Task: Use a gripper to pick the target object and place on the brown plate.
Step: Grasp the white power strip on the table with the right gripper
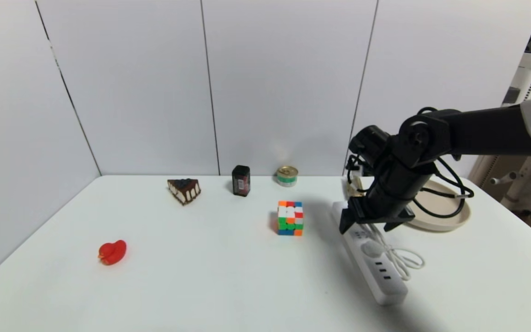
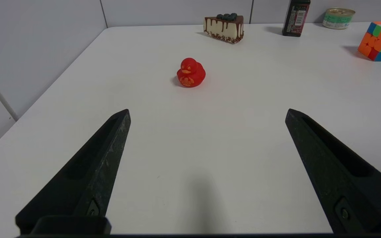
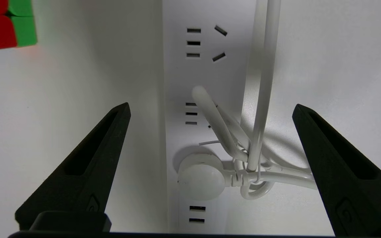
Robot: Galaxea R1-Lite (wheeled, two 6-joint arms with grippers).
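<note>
White panelled walls back a white worktop [image 1: 210, 276]. Behind the right gripper [image 1: 368, 225] sits the brown plate [image 1: 445, 216], round, beige, raised-rimmed. Directly beneath that gripper's wide-spread jaws lies the target object [image 1: 376, 258]: a long white power strip with socket slots, a round plug, USB ports, and a coiled white cord [image 3: 260, 99] bundled on its plate side. A puzzle cube [image 1: 290, 217] stands just outside one jaw. The left gripper [image 2: 207, 114] hovers with jaws wide, a red duck [image 2: 190, 72] ahead of them.
</note>
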